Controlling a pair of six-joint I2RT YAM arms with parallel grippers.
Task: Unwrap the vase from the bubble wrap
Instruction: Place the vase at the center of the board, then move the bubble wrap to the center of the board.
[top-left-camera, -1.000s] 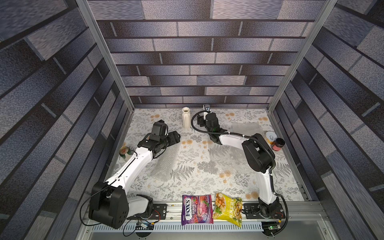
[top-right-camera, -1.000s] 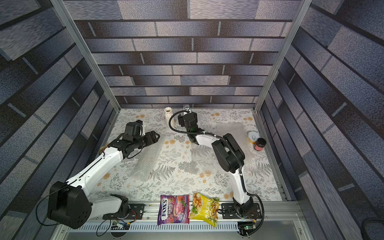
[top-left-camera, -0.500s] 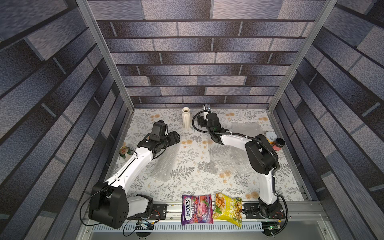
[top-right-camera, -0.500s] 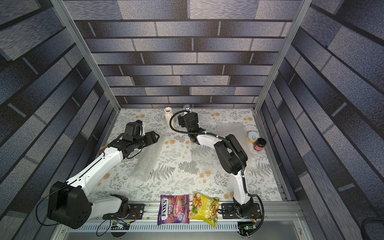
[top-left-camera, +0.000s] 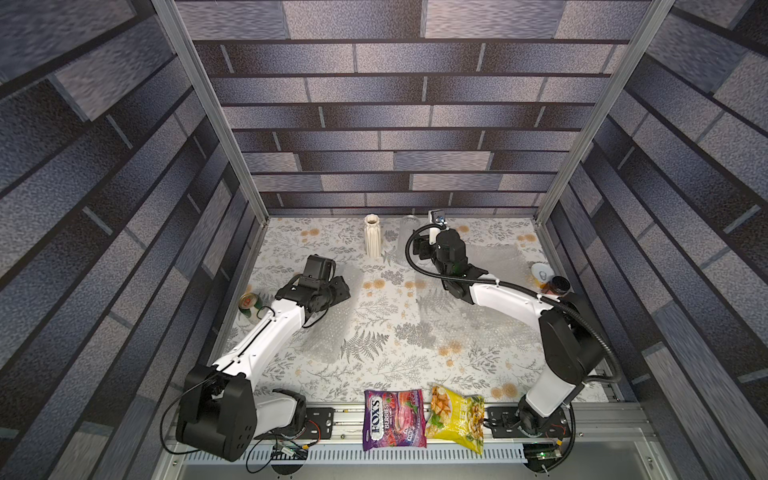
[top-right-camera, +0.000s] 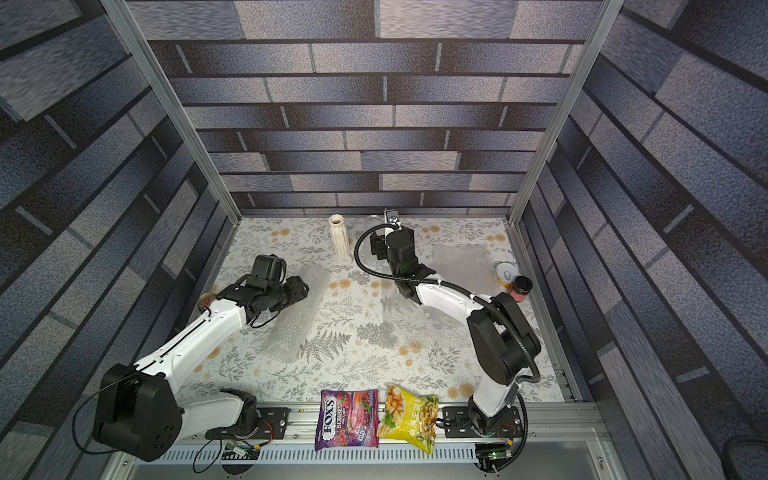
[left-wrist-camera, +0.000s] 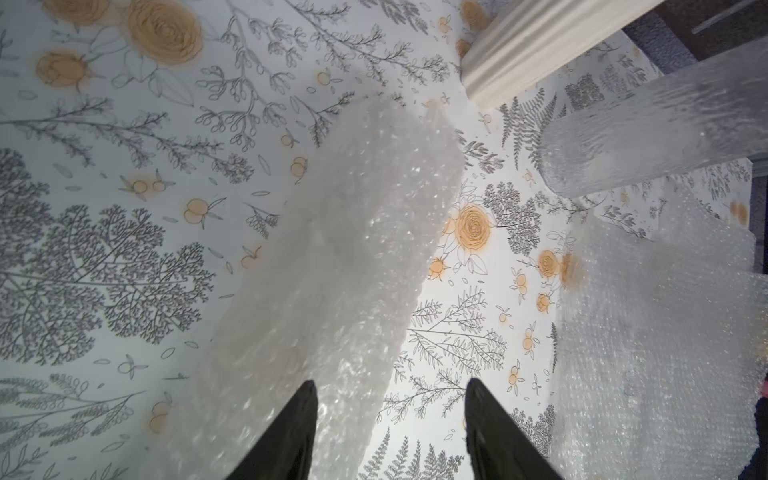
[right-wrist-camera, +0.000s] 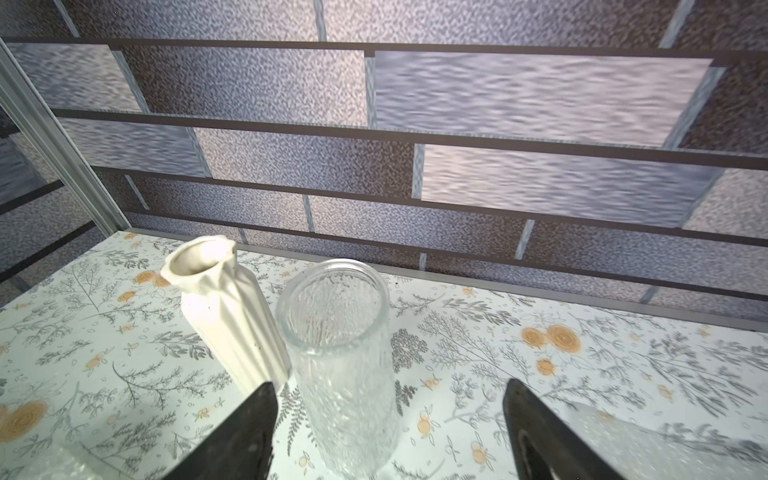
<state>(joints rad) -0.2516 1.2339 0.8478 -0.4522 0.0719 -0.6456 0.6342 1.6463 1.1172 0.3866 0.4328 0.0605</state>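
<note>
Left wrist view: the bubble wrap (left-wrist-camera: 353, 249) is seen as a long, limp roll, one end reaching near the foot of the white ribbed vase (left-wrist-camera: 540, 45). It lies on the table below the half-closed jaws of the left gripper (left-wrist-camera: 390, 382). The right gripper (right-wrist-camera: 388, 382) is spread wide and empty, near that vase, facing a glass vase (right-wrist-camera: 340, 353). The wrap is judged light, soft and slippery. A loose edge should be pinched, not the bulk.
</note>
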